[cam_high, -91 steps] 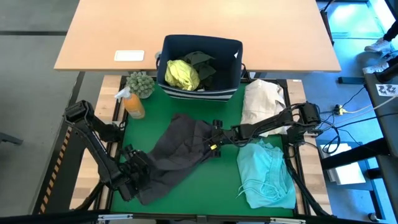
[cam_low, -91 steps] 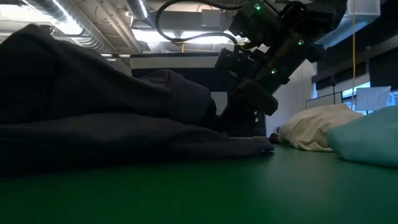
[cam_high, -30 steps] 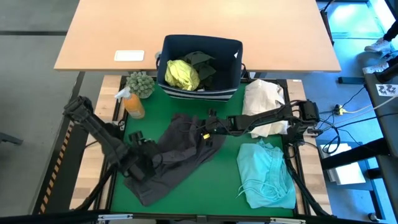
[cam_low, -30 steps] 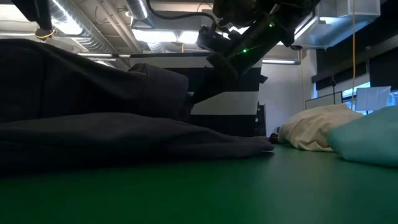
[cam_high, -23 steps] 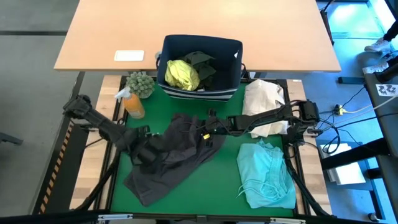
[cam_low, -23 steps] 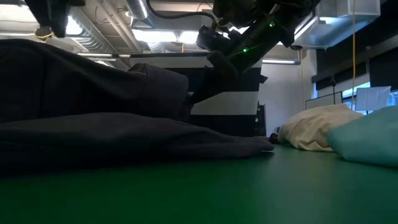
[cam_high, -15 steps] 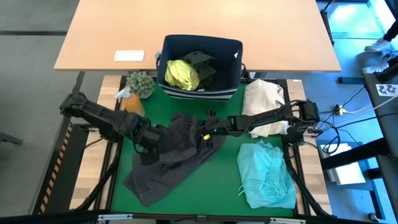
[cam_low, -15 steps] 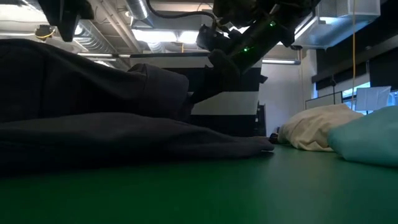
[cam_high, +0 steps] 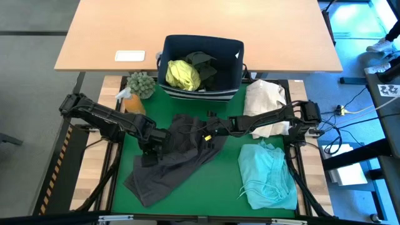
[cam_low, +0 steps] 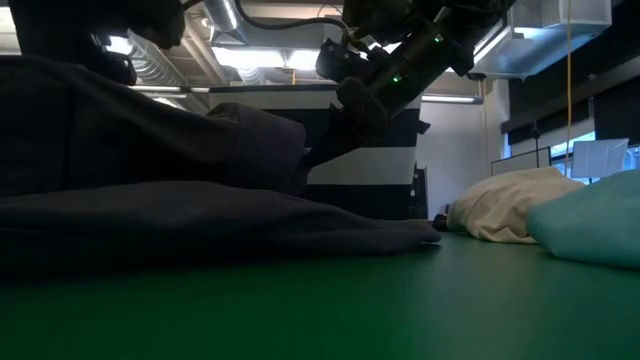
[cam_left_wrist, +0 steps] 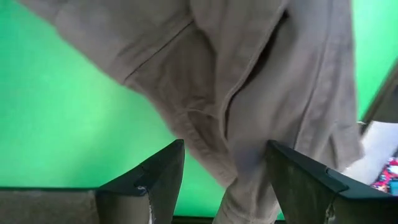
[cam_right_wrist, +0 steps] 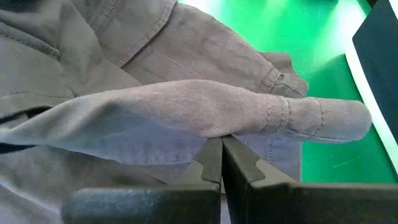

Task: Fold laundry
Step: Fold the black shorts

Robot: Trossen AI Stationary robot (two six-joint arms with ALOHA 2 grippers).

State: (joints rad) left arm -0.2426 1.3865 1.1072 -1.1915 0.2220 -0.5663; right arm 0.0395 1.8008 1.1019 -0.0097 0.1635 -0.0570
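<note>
The step in hand looks like spreading out the charcoal grey garment, which lies crumpled at the centre of the green surface, trailing toward 7 o'clock. The right gripper sits at the garment's 1 o'clock edge, its fingers pressed together with a fold of the grey cloth pinched between them, a sleeve-like roll lying just across their tips. The left gripper hovers over the garment's 9 o'clock side with its fingers spread, cloth between them but not clamped.

The next move probably calls for the left gripper to close on an edge or seam so that both arms can pull the garment flat; picking a single layer out of the bunched cloth would be the tricky part.

A turquoise garment lies at 4 o'clock, well apart from the grey one. A cream cloth bundle rests at 2 o'clock. At 12 o'clock a navy bin holds a yellow-green shirt and a dark piece. An orange spray bottle and a small plant stand at 10 o'clock. Beyond lies a pale wooden table, and the low view shows ceiling lights and ducts.
</note>
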